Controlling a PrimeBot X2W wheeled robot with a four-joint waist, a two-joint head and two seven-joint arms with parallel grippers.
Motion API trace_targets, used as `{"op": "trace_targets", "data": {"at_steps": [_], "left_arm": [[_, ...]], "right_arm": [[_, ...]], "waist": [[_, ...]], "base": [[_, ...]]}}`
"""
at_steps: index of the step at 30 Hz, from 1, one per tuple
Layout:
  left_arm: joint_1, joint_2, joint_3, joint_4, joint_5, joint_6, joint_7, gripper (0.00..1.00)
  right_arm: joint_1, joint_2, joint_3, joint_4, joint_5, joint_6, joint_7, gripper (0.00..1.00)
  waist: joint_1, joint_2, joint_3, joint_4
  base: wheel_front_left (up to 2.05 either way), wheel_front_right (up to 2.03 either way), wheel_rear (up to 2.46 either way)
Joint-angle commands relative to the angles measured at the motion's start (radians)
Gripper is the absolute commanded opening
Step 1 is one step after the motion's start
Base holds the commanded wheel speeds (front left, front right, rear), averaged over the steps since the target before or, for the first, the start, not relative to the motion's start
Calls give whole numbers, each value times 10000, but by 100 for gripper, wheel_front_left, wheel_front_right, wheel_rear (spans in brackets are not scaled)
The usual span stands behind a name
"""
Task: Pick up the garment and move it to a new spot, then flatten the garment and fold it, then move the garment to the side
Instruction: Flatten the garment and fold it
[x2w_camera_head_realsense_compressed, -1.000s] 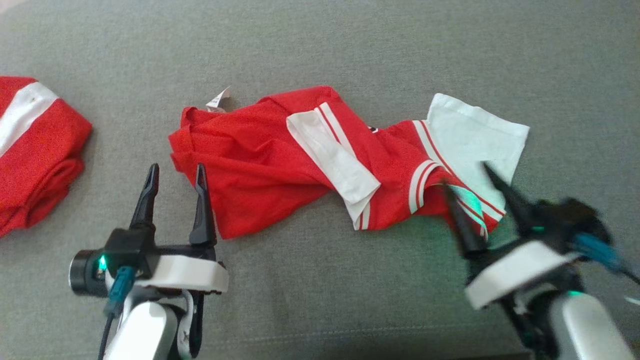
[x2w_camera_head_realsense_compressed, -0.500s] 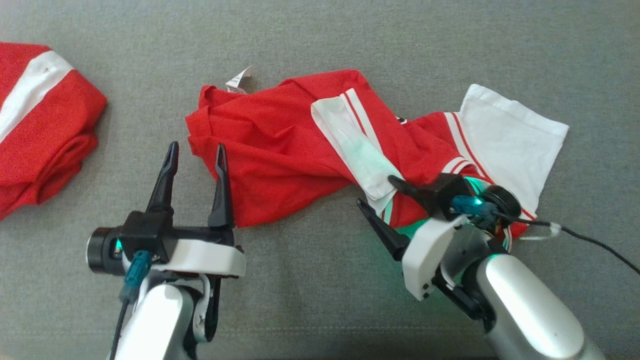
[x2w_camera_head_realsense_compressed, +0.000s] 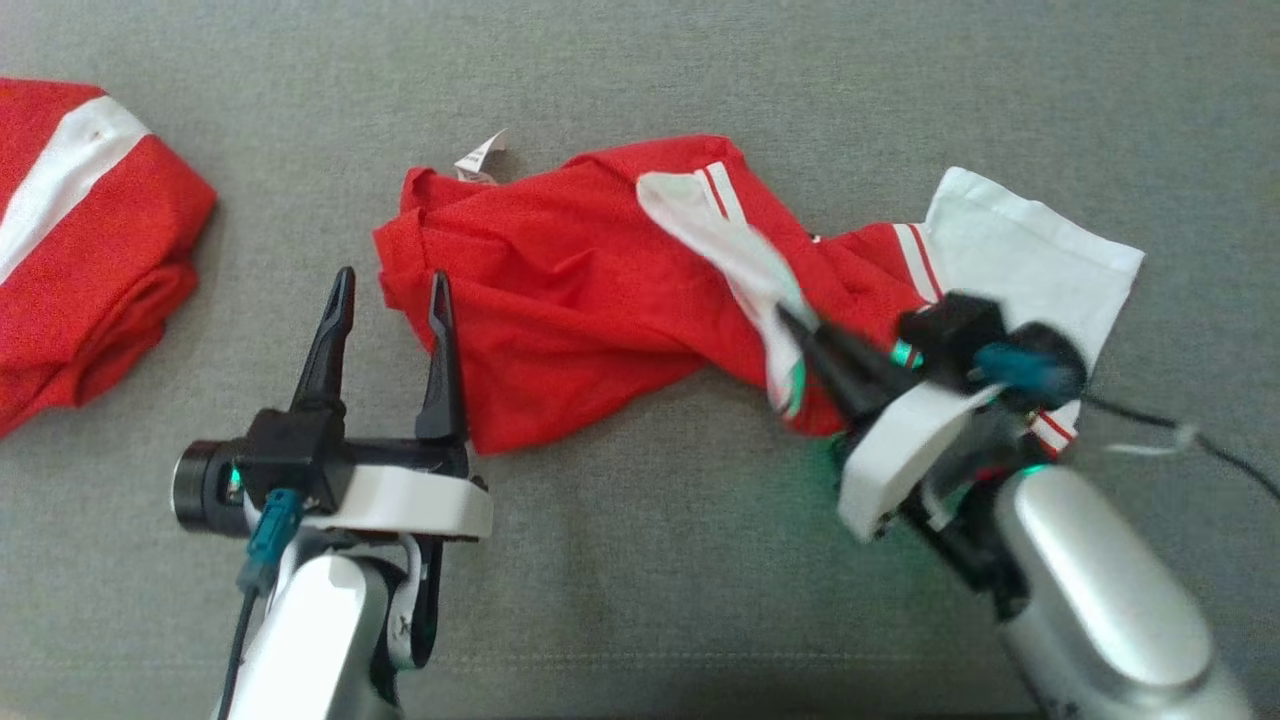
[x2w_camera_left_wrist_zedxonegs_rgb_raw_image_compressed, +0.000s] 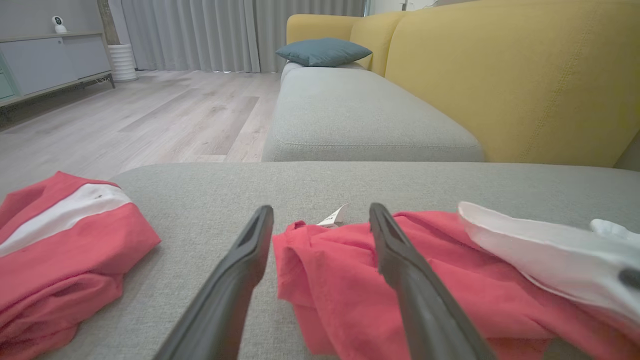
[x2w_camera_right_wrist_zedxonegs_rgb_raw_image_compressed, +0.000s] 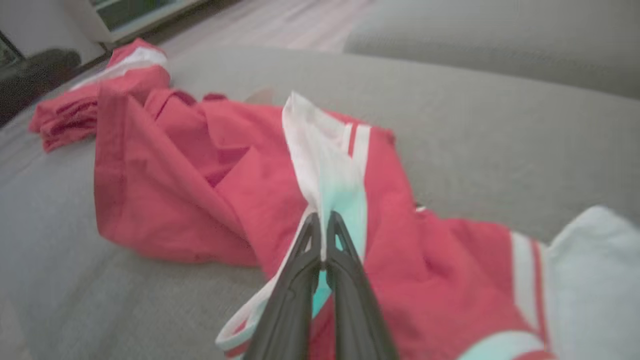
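Garment (x2w_camera_head_realsense_compressed: 560, 300), a red jersey with white panels, lies crumpled across the grey sofa seat (x2w_camera_head_realsense_compressed: 640, 80) in front of me, its red body bunched toward my left and a white sleeve end spread flat toward my right. My right gripper (x2w_camera_right_wrist_zedxonegs_rgb_raw_image_compressed: 322, 217) is pressed together on the white strip (x2w_camera_head_realsense_compressed: 720, 240) that crosses the middle of the cloth. In the right wrist view the fabric is pinched between the fingers and runs away from them in a gathered ridge. That strip lies on top of the red cloth, so I judge it a handy layer to pinch without catching the cushion, and my hold for pulling this folded-over part out to open the garment where it lies. My left gripper (x2w_camera_head_realsense_compressed: 390, 280) has its fingers apart and holds nothing. The garment's near-left edge sits between them, one finger over red cloth, the other over bare cushion, placed, I think, for a second hold. A paper tag (x2w_camera_head_realsense_compressed: 480, 158) pokes out at the far edge. A second garment (x2w_camera_head_realsense_compressed: 80, 250) lies folded well apart to my left.
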Motion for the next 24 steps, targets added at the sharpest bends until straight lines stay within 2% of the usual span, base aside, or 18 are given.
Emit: {"op": "trace_targets", "data": {"at_steps": [1,7,11,18,24], "left_arm": [[-198,22,408,-304,91,-45,-76,100],[-163,-24,530,-295,189,-140,-76,100],[-173,-62,573,-256,239,-217,-76,100],[-236,-124,606,-195,324,-349,-76,100],[-378,-138,632,-183,415,-440,-76,100]], "right_arm": [[86,8,-78,-507,18,40,-123,0],[283,-287,-1748,-1687,-121,40,-246,0],[350,-421,-3026,-1947,-123,40,-135,0],[54,-699,-4563,-1207,331,40,-176,0],[-771,-1032,-4826,-134,922,40,-590,0]], "waist": [[0,0,-21,-44],[0,0,-68,-240],[0,0,-74,-334],[0,0,29,-396],[0,0,357,-395]], "base": [[0,0,0],[0,0,0],[0,0,0],[0,0,0],[0,0,0]]}}
